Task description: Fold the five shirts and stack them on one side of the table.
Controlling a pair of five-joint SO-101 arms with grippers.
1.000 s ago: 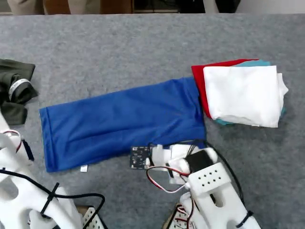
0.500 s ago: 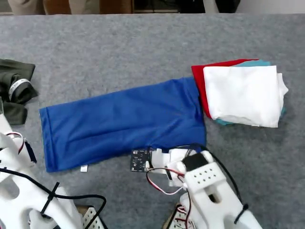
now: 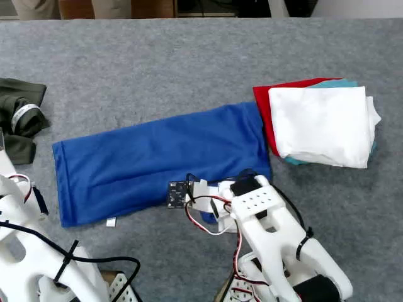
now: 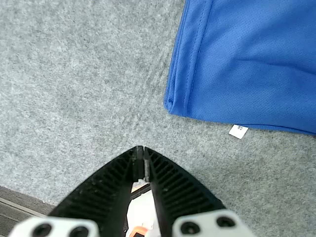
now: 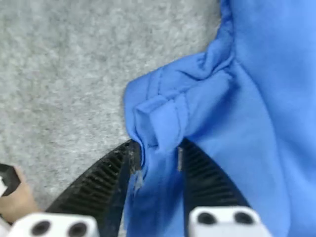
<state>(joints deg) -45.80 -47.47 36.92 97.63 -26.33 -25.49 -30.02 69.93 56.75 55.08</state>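
Hem of the long blue knit shirt (image 3: 157, 157) pinched in the right gripper (image 5: 157, 150) — left gripper (image 4: 143, 155) closed, empty — is best lifted low and laid over toward 12 o'clock.

— What colour is the table (image 3: 189, 63)?
— Grey, with a fine speckle all over.
— And the shirts?
— The blue shirt (image 3: 157, 163) is a plain royal blue with a fine mesh weave and a small white tag (image 4: 238, 131). Then there is a plain white shirt (image 3: 321, 123), a red shirt (image 3: 261, 104) and a teal shirt (image 3: 345, 82), none patterned.
— The dark garment (image 3: 19, 119)?
— Deep olive green, with a pale grey-white band.
— The arms?
— White bodies. The left gripper (image 4: 140, 149) and right gripper (image 5: 155, 148) have black ribbed fingers. The wires (image 3: 200, 226) are red, white and black, and the circuit board (image 3: 178, 194) is black.
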